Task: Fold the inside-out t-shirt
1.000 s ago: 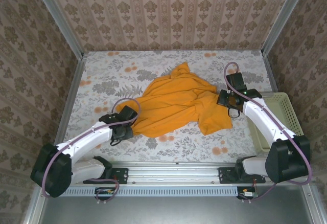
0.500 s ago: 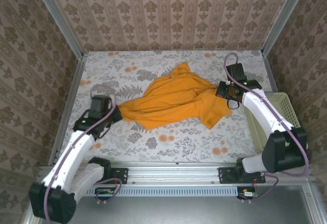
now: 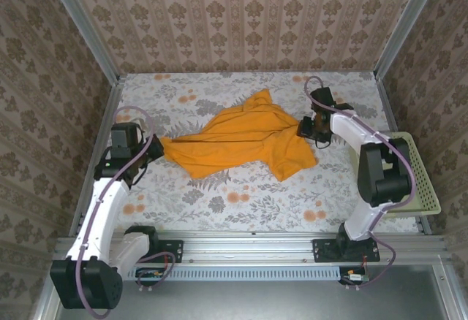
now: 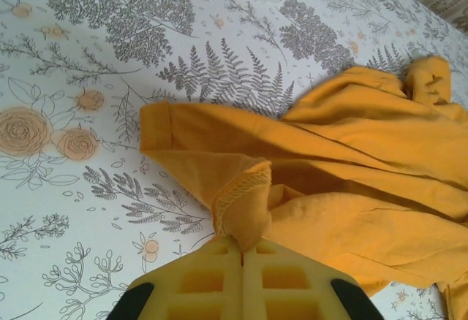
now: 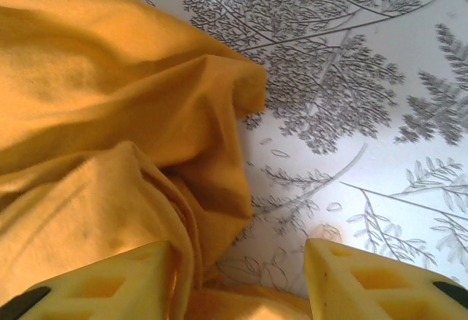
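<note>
Your left hand point(image 4: 241, 247) is pinching a hem of the t-shirt point(image 3: 241, 141), which lies crumpled mid-surface point(image 3: 219, 203). Your right hand point(image 5: 238, 265) sits spread open at its right end.

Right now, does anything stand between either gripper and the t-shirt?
Nothing visible does. The left gripper is shut on a hem of the t-shirt, and the right gripper stands open with the shirt's cloth between its fingers.

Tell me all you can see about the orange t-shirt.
The t-shirt is mustard-orange soft cotton, plain on the faces showing, crumpled and stretched across the floral table. The left gripper is shut on a stitched hem at its left end; the right gripper stands open over folds at its right end.
</note>
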Robot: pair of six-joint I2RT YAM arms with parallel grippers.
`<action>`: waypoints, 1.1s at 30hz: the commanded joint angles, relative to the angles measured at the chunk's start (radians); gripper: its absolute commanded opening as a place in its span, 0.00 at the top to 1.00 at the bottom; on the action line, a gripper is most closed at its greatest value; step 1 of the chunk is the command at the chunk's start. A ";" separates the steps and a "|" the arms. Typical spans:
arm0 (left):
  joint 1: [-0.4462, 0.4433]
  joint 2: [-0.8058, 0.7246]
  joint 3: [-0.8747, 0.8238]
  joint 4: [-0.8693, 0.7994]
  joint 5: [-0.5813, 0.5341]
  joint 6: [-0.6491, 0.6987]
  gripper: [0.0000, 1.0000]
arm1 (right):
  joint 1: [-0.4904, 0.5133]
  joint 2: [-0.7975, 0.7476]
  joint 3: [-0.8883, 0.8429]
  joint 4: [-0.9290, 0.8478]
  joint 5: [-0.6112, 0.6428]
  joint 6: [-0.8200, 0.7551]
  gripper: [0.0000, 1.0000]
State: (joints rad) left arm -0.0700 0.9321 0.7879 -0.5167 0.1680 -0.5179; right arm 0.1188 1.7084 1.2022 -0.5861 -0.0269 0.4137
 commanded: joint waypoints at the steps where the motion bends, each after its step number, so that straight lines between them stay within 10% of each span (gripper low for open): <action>1: 0.025 -0.005 -0.016 0.018 0.037 0.029 1.00 | -0.006 -0.117 -0.095 -0.010 0.015 -0.017 0.47; 17: 0.097 0.034 -0.022 0.030 0.071 0.029 1.00 | -0.008 -0.027 -0.249 0.104 -0.033 0.008 0.56; 23: 0.122 0.033 -0.021 0.067 0.139 -0.005 1.00 | -0.007 -0.012 -0.237 0.092 -0.039 0.005 0.82; 27: 0.168 0.022 -0.013 0.139 0.248 -0.058 1.00 | -0.007 -0.131 -0.229 0.027 -0.017 0.009 1.00; 33: 0.247 -0.011 0.063 0.274 0.389 -0.162 1.00 | -0.042 -0.465 -0.068 -0.169 0.064 0.030 1.00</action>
State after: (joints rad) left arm 0.1528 0.9520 0.7795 -0.3534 0.4534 -0.6125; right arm 0.1028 1.4200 1.0088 -0.6384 -0.0238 0.4244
